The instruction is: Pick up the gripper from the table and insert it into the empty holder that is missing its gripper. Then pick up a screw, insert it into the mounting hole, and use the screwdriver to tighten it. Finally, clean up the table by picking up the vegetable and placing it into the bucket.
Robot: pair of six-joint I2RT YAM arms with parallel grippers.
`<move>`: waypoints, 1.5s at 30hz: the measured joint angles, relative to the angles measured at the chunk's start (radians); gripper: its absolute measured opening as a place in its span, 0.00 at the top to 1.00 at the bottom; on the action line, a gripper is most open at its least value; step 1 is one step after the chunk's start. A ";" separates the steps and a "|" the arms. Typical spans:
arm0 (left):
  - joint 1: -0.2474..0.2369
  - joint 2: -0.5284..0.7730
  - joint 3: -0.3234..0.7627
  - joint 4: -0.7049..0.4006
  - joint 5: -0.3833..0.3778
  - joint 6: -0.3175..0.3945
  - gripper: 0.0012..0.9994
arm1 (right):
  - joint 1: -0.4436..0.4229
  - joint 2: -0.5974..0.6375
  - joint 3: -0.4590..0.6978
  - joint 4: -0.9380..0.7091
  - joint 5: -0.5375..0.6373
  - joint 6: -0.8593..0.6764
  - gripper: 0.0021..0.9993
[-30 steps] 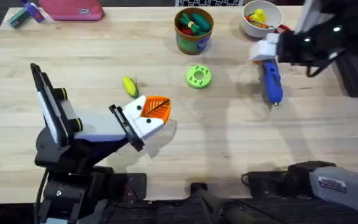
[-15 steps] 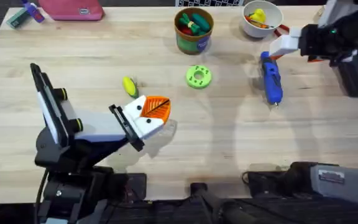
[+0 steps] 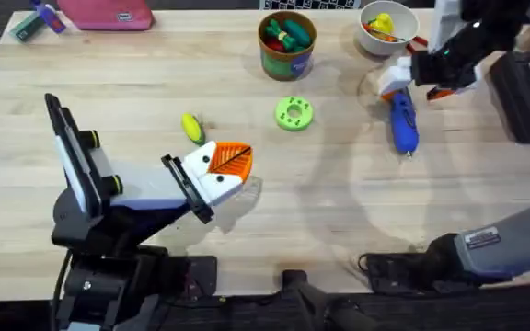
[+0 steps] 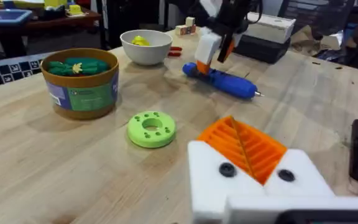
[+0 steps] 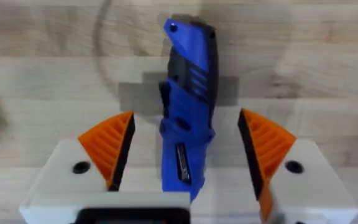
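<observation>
The blue screwdriver lies on the wooden table at the right, bit toward the front. My right gripper hovers over its handle end. In the right wrist view this gripper is open, its orange pads on either side of the screwdriver without touching it. My left gripper rests shut near the table's middle, orange wedges pressed together. The yellow-and-green vegetable lies just behind it. The green bucket stands at the back. The loose gripper, the holder and the screw are out of view.
A white bowl with a yellow toy stands right of the bucket. A flat green disc with holes lies in front of the bucket. A pink case sits at the back left. A dark box borders the right edge.
My right gripper swung off to the right of the screwdriver, then came back over its handle end. The screwdriver, the vegetable and the left arm stayed put.
</observation>
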 joint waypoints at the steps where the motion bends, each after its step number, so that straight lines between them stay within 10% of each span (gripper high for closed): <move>1: 0.000 0.000 0.000 0.000 0.000 0.000 0.98 | 0.000 0.018 0.000 0.010 0.000 -0.004 0.04; 15: 0.000 0.000 0.000 0.000 0.000 0.000 0.98 | 0.000 0.148 0.004 0.062 0.003 -0.029 0.20; 22: 0.000 0.000 0.000 0.000 0.000 0.000 0.98 | -0.003 0.152 0.004 0.066 0.002 -0.030 0.98; 33: 0.000 0.000 0.000 0.000 0.000 0.000 0.98 | 0.000 0.107 0.019 -0.005 -0.008 -0.030 0.98; 45: 0.000 0.000 0.000 0.000 0.000 0.000 0.98 | 0.104 -0.227 0.172 0.055 -0.130 0.052 0.98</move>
